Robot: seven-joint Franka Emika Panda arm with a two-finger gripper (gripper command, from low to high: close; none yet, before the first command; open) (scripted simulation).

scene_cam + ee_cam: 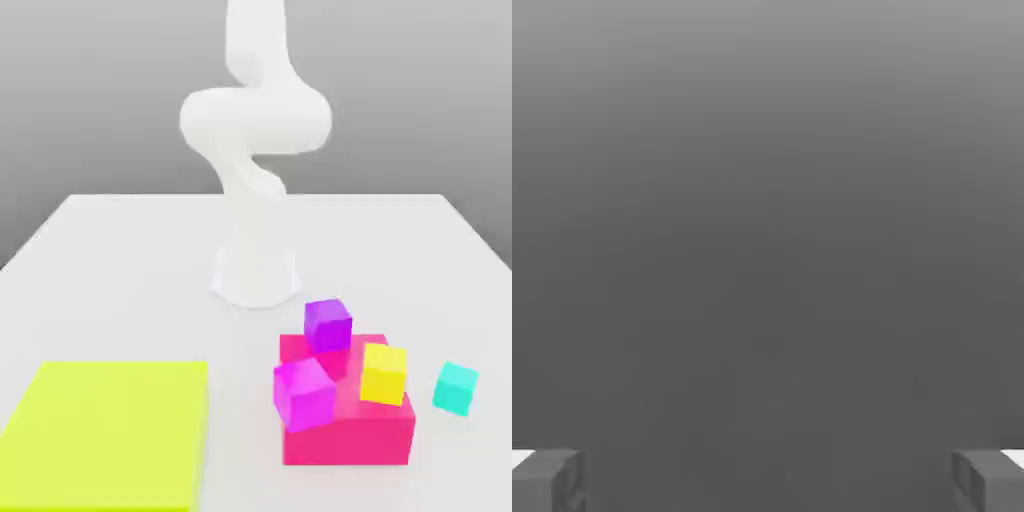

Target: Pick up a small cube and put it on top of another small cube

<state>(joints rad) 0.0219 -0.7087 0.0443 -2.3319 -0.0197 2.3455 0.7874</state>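
Pincer point(768, 480) wide apart, arm point(255, 130) coiled upright

Upper arm point(256, 40) and flat yellow slab point(105, 435) cut off by the exterior view's edges

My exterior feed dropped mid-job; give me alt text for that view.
A white robot arm rises at the back of a white table. In front, a big red-pink block carries violet-purple, magenta-pink and yellow small cubes; a teal cube sits right of it, a flat yellow-green square left.
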